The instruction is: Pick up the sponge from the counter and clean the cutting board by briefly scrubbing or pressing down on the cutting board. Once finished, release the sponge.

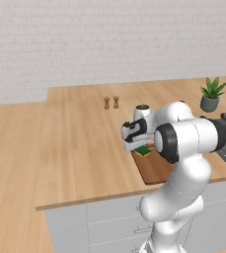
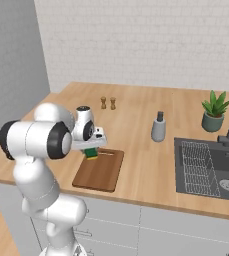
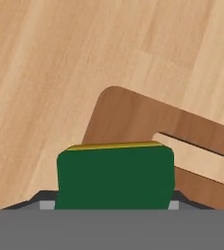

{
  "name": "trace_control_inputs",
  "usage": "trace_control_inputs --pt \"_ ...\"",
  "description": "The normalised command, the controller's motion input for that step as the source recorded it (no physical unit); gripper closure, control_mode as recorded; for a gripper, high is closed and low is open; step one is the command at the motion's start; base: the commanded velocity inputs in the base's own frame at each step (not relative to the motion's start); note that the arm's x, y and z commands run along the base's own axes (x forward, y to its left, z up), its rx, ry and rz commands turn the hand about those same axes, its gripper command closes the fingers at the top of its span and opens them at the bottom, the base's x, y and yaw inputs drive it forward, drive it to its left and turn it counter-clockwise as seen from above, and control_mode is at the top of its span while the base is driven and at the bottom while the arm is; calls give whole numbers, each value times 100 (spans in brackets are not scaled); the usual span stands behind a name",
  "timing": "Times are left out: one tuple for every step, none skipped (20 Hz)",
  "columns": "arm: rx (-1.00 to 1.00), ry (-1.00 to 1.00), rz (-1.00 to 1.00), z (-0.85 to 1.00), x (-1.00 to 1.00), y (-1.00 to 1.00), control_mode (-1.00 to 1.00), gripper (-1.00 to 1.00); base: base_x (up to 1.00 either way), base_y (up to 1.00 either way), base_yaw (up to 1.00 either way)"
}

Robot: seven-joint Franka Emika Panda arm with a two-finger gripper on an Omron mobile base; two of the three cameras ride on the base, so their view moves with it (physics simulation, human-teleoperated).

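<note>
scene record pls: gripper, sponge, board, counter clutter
gripper: shut on sponge, above the board's slot end
sponge: green top, yellow layer, between the fingers
cutting board: flat on counter, near front edge
clutter: two shakers, grey bottle, potted plant, sink

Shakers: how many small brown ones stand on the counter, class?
2. One shaker and a second shaker stand side by side, apart, far back on the counter. None seems hidden.
</note>
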Motion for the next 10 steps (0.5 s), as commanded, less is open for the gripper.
trace_control_inputs --pt "0 0 0 -6 34 -9 -100 100 0 0 0" --pt "0 0 0 -6 31 -9 -100 100 0 0 0" --pt "0 0 0 -9 36 -4 -100 100 0 0 0" --pt "0 0 0 -11 27 -2 -100 100 0 0 0" --pt "0 0 0 -13 15 -6 -100 100 0 0 0" --pt "0 0 0 -24 1 -4 -100 100 0 0 0" --pt "0 0 0 -24 4 -3 -100 100 0 0 0" --pt "0 0 0 -27 0 0 -100 100 0 0 0" --pt "0 0 0 -25 0 -1 -100 100 0 0 0" --pt "0 0 0 -23 0 0 -100 100 0 0 0"
